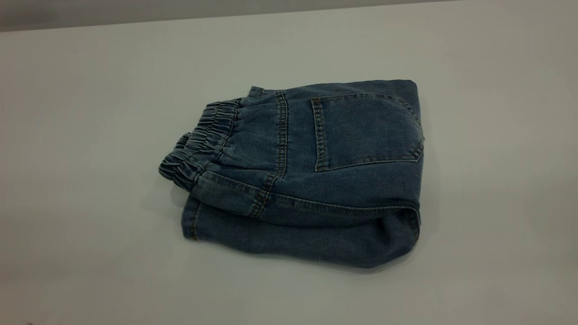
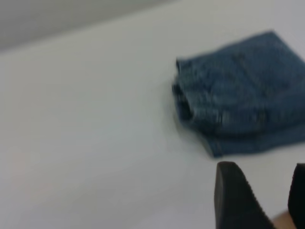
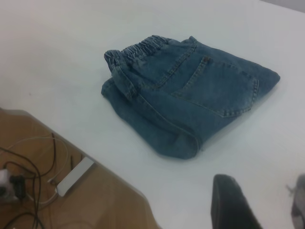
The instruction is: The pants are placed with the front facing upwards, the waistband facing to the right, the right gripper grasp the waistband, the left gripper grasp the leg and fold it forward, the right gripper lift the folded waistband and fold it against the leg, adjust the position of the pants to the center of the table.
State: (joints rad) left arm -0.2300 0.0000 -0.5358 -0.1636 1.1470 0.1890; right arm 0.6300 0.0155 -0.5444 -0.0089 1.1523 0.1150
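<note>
The blue denim pants lie folded into a compact bundle in the middle of the white table, a back pocket facing up. Their gathered waistband points left in the exterior view, resting on the folded leg beneath. Neither arm shows in the exterior view. My left gripper is open and holds nothing; it hovers over bare table, well back from the pants. My right gripper is also open with nothing in it, pulled back from the pants and their waistband.
In the right wrist view the table's edge is near, with a wooden floor, cables and a white power strip below it. The table's far edge meets a grey wall.
</note>
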